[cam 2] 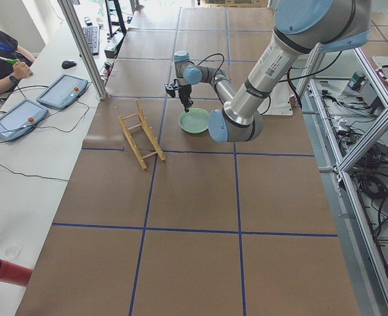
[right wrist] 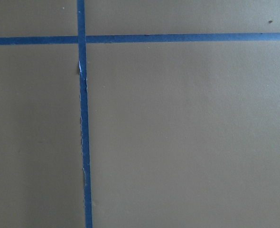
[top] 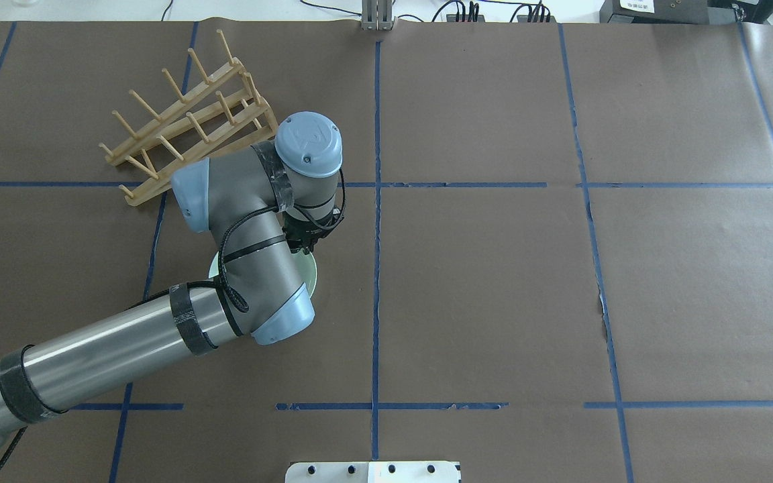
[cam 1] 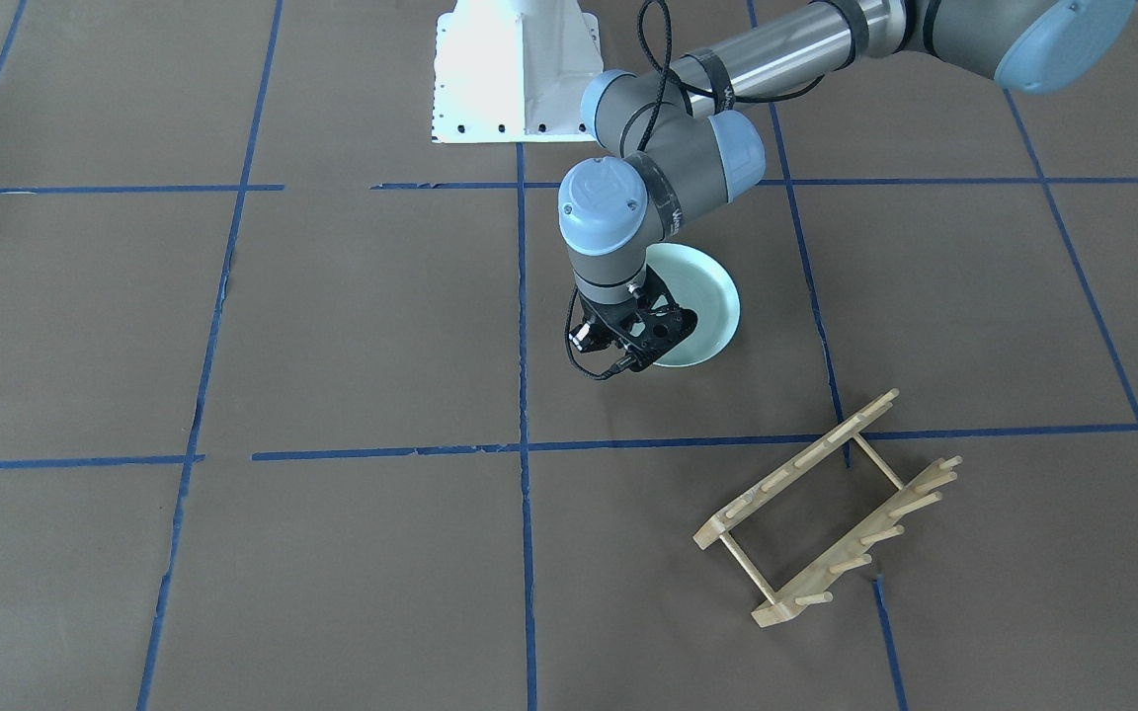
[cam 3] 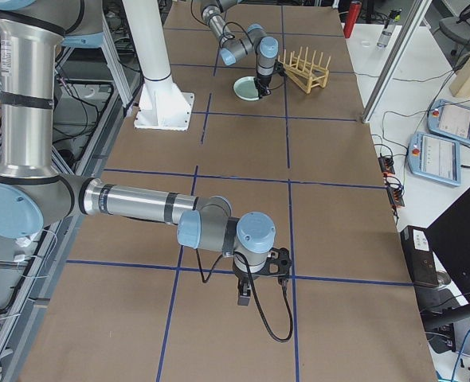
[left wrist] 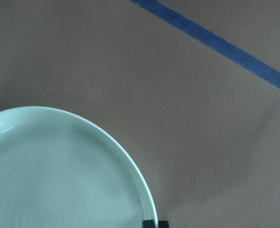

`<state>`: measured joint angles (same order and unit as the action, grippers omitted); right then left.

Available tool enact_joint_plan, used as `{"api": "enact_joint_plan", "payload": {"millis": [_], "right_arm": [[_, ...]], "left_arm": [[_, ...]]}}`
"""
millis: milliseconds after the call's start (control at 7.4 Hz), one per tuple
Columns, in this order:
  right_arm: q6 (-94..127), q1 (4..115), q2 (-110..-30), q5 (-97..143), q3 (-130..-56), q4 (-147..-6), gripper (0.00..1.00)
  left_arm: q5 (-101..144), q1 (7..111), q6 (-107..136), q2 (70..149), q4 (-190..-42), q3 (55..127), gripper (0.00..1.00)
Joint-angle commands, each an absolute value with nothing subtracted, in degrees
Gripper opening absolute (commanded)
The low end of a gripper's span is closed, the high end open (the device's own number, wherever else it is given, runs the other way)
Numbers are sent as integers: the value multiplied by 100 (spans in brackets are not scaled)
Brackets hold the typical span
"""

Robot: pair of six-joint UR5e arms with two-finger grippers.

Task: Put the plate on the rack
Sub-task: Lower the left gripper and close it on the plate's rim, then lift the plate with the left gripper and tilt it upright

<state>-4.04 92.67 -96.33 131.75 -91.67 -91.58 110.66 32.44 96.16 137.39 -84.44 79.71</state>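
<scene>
The round pale mint-green glossy plate (cam 1: pixel 712 306) lies flat on the brown paper-covered table (cam 1: pixel 332 326), well apart from the small light wooden peg rack (cam 1: pixel 826 509). The left gripper (cam 1: pixel 656 348) points down at the plate's rim; in the wrist view its dark fingertips (left wrist: pixel 150 223) sit close together at the rim edge, but whether they clamp it cannot be told. The step in hand appears to be securing the rim. Confirm one finger is inside and one outside the raised lip before lifting. Lift slowly, tilt the plate upright, and align it edge-on between two peg pairs. The right gripper (cam 3: pixel 263 270) hangs far away; its state cannot be told.
</scene>
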Motion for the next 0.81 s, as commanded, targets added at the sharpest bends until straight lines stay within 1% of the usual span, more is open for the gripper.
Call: {"api": "enact_joint_plan", "payload": {"millis": [0, 405, 541, 676], "right_arm": [[-404, 9264, -9633, 13175, -9167, -9158, 100], [-404, 9264, -9633, 13175, -9167, -9158, 100], [-404, 9264, -9633, 13175, -9167, -9158, 100], [-404, 9272, -9633, 13175, -9167, -9158, 100]], "left_arm": [[10987, 3243, 9598, 13737, -8455, 8259, 0], [11056, 3496, 9458, 13746, -8551, 9444, 0], [11065, 3733, 9474, 13737, -9230, 9701, 0], [11292, 3996, 9553, 13729, -10038, 9755, 0]]}}
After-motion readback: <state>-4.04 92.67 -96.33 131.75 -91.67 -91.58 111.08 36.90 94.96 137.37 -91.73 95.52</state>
